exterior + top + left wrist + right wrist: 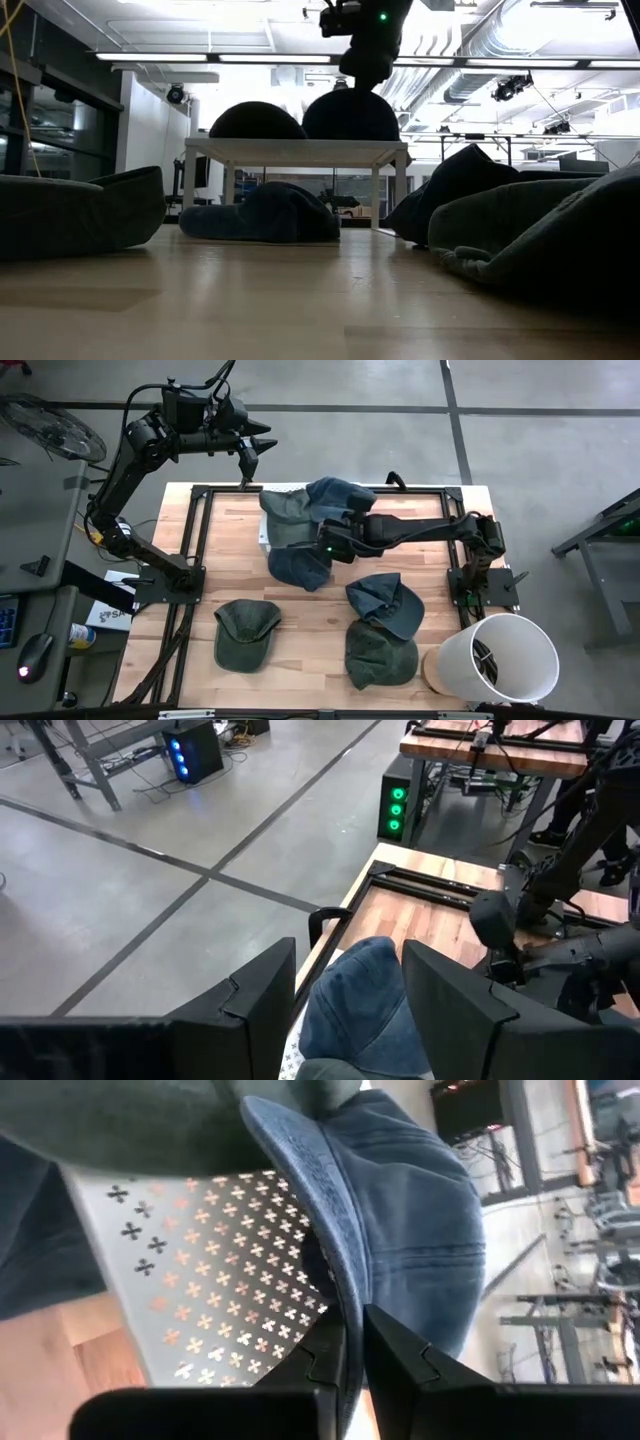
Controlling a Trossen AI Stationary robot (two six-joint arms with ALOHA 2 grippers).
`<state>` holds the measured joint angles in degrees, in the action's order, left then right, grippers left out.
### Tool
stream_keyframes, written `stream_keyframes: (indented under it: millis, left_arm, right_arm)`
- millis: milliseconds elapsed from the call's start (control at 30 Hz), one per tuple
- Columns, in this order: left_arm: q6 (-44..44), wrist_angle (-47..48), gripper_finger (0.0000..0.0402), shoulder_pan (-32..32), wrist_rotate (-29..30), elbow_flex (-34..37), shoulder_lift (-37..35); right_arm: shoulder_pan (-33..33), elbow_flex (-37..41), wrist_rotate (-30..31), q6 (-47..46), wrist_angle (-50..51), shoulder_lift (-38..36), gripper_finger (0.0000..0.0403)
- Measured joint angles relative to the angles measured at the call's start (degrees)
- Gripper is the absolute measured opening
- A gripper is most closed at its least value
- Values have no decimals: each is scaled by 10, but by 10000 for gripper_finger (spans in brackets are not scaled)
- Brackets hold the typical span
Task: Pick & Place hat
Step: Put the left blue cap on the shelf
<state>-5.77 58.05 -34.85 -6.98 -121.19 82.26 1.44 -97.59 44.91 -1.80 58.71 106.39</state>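
We are working on the blue cap (pixel 400 1210), which is sitting on the small white perforated stand (pixel 220 1270) at the back of the wooden table (pixel 300 625), among a heap of other caps there. In the right wrist view its brim (pixel 320 1250) is running down edge-on between the fingers, and the right gripper (pixel 352 1350) is clenching on that brim, the two dark fingers nearly meeting with only the cloth between them. So we are reading the step in hand as the placing: the pinch is already made and the cap is being set down on the stand.

In the high view the right gripper (pixel 322 547) is reaching in from the right side of the table over the heap, where a grey-green cap (pixel 285 510) and a darker blue cap (pixel 298 565) are lying touching or overlapping the one we are holding. Further forward three more caps are lying flat: an olive cap (pixel 246 630) on the left, and a blue one (pixel 385 600) partly over a green one (pixel 380 655) on the right. A white bucket (pixel 500 660) is standing at the front right corner.

The left gripper (pixel 248 455) is waiting beyond the table's back edge, fingers spread and empty.

Next we are judging that a straight lift is called for, slow enough that the thin brim does not slip and the neighbouring caps are not dragged along, then a carry, probably toward the bucket.
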Motion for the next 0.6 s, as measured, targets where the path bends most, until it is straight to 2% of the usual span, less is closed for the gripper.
stream_keyframes:
  millis: [267,600]
  left_arm:
    - [-1,0,182,0,0,0,0]
    - [-2,1,182,0,0,0,0]
  right_arm:
    - [2,21,-8,103,-60,0,22]
    - [2,26,-14,158,-64,0,31]
